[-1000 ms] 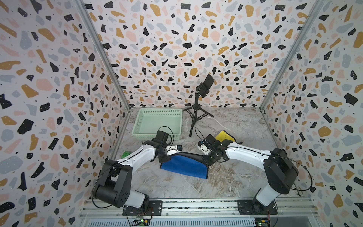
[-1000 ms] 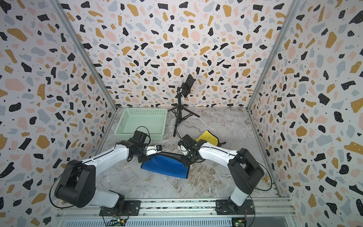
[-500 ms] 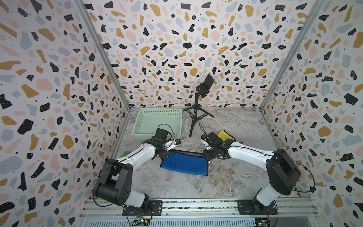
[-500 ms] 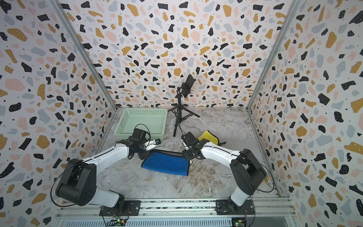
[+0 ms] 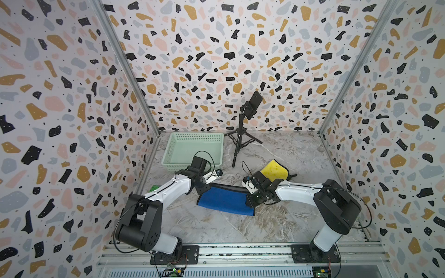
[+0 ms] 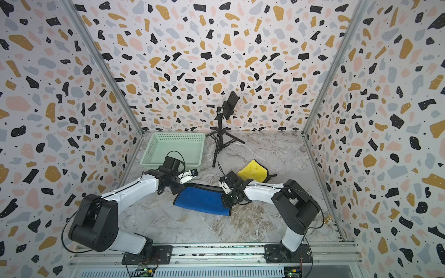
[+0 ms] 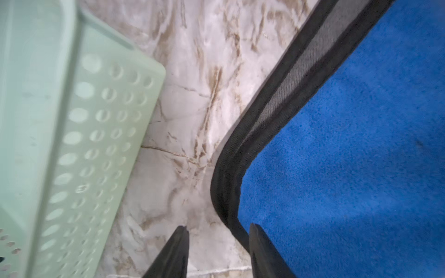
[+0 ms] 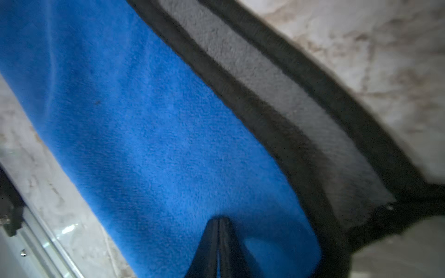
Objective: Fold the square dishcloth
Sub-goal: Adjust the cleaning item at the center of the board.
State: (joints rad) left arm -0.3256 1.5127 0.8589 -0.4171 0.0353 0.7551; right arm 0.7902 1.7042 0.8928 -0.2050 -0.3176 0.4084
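On the bench (image 5: 216, 228), near the front middle, the blue dishcloth (image 5: 225, 201) lies doubled over once, a grey strip of underside showing along its far hem (the layers do not quite align). I judge one fold made; a second, or a tidying, may remain. The right arm (image 5: 296, 190) reaches low and inward, the right jaws pressed together at the blue face. The left arm (image 5: 168, 187) mirrors it, the left jaws apart beside the hem corner, holding nothing.

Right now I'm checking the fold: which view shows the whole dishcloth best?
A top view: nearly the whole folded blue dishcloth is in frame. Each wrist view shows only a patch of blue and black hem.
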